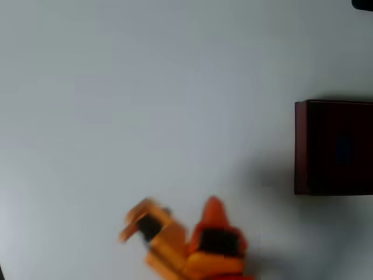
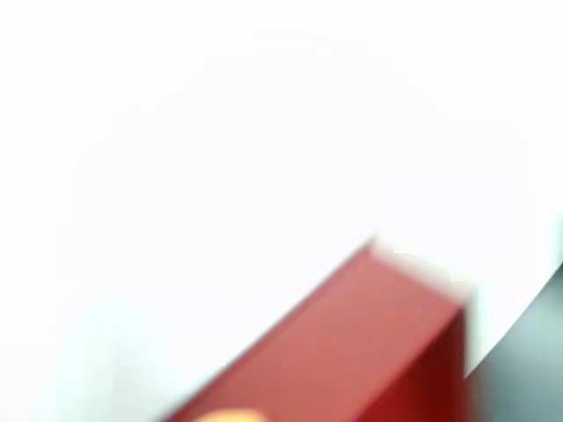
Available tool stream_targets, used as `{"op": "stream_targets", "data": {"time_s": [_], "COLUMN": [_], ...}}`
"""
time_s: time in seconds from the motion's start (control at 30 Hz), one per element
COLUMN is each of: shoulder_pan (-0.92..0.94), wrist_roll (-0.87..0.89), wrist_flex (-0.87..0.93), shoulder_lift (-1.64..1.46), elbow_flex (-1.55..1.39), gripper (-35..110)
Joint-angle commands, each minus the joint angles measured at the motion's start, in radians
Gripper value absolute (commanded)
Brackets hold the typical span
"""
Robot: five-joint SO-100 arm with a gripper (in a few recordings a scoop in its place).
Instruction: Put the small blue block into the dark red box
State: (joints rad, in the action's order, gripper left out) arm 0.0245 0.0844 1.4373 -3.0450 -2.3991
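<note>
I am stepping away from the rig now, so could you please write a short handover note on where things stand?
Hand: orange, blurred, low in the overhead view, apart from the box; open or shut cannot be told.
Dark red box: at the right edge of the overhead view on the pale table.
Small blue block: a faint bluish patch shows in the box's dark interior, possibly the block; too dim to confirm.
Left: check the box before counting the job done.

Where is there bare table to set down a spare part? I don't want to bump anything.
Free: the whole upper and left table, above the orange arm and left of the dark red box. A narrower bare gap lies between arm and box. Crowded: bottom centre, around the arm, and the right edge at the box.
</note>
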Motion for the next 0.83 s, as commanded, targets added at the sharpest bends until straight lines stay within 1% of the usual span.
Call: {"op": "stream_targets", "data": {"time_s": [0.0,0.17,0.23,0.4,0.5,0.63,0.8], "shoulder_pan": [-0.16,-0.324,-0.382,-0.499,-0.515,-0.491,-0.489], "wrist_roll": [-0.028,-0.094,-0.094,-0.164,-0.195,-0.181,-0.181], "wrist_flex": [-0.008,-0.026,-0.029,-0.063,-0.078,-0.092,-0.089], "shoulder_lift": [-0.137,-0.143,-0.161,-0.311,-0.311,-0.311,-0.311], "elbow_flex": [-0.089,-0.241,-0.307,-0.495,-0.535,-0.597,-0.6], "gripper": [0,0,0,0,0,0,0]}}
